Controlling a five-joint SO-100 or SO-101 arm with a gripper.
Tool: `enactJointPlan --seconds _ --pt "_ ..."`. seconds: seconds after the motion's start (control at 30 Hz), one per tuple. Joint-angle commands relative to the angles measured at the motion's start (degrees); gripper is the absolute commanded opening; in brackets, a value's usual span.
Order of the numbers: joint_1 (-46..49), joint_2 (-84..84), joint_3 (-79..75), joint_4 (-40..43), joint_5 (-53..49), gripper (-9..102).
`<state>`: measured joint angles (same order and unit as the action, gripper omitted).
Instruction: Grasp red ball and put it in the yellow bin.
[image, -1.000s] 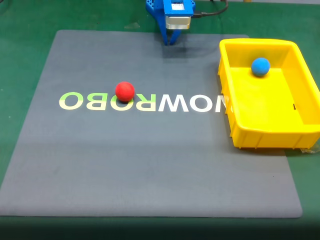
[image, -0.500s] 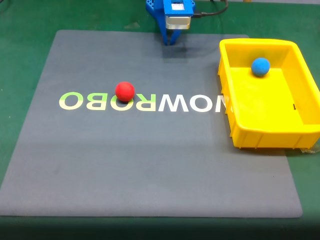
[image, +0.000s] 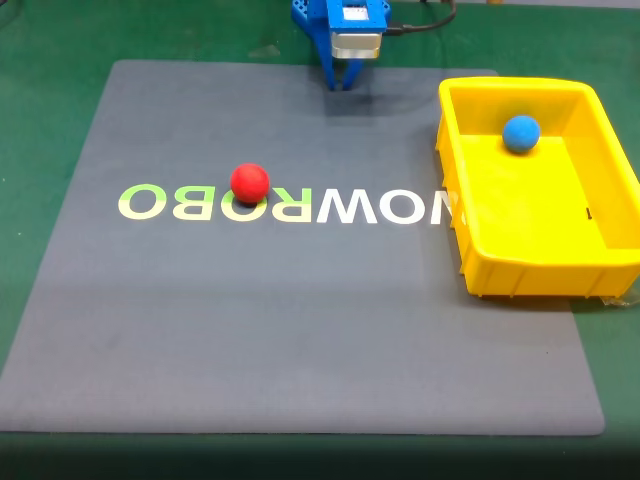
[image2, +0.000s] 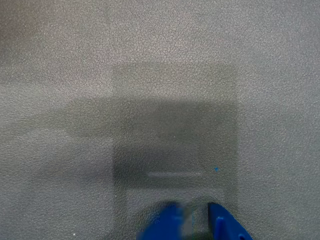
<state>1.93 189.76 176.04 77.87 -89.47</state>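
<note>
Sitting in yellow bin (image: 535, 255): blue ball (image: 521, 133); red ball (image: 250, 183) apart on mat (image: 300, 330).

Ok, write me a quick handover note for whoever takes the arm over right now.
Gripper: at the far edge of the grey mat, tips slightly apart, holding nothing; the wrist view shows bare mat ahead of it.
Red ball: on the mat's lettering, left of centre in the fixed view, untouched.
Yellow bin: at the mat's right edge, with a blue ball in its far end.
Done: nothing yet.
Left: reach the red ball, grasp it, carry it right, drop it in the bin.
</note>
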Motion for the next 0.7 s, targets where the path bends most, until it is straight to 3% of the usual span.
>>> enactJointPlan --seconds 0.0,0.23,0.43,0.67 --pt "0.5 0.8 1.7 0.1 0.0 26" --pt "4.4 0.5 -9.4 -2.3 -2.0 30" --pt "13.0 -20.6 -20.6 -26.8 -6.4 29" --pt "17.8 -49.7 -41.4 -34.5 -9.3 29"
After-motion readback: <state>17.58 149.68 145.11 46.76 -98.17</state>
